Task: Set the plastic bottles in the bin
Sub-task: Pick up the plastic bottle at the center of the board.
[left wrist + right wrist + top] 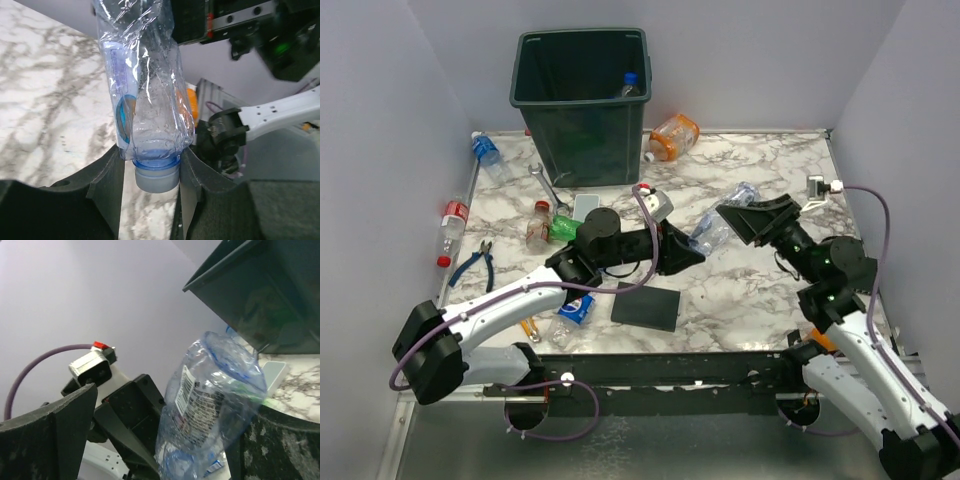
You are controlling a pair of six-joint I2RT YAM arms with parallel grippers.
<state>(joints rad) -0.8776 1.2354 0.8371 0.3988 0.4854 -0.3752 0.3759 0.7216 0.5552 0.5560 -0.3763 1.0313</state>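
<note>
A crushed clear plastic bottle (720,226) with a whitish-grey cap hangs over the middle of the table between my two grippers. My left gripper (692,250) is shut on its neck end; in the left wrist view the bottle (147,100) stands cap down between the fingers of that gripper (150,162). My right gripper (752,222) stands open around the bottle's other end (215,400), its jaws wide apart (170,412). The dark green bin (582,100) stands at the back with one bottle (630,85) inside.
Loose bottles lie around: orange-labelled (672,137) right of the bin, blue-capped (485,150) and red-labelled (450,225) at the left edge, a green-labelled one (548,228), a Pepsi one (575,308). Pliers (475,262), wrench (548,185) and black plate (647,306) are also there.
</note>
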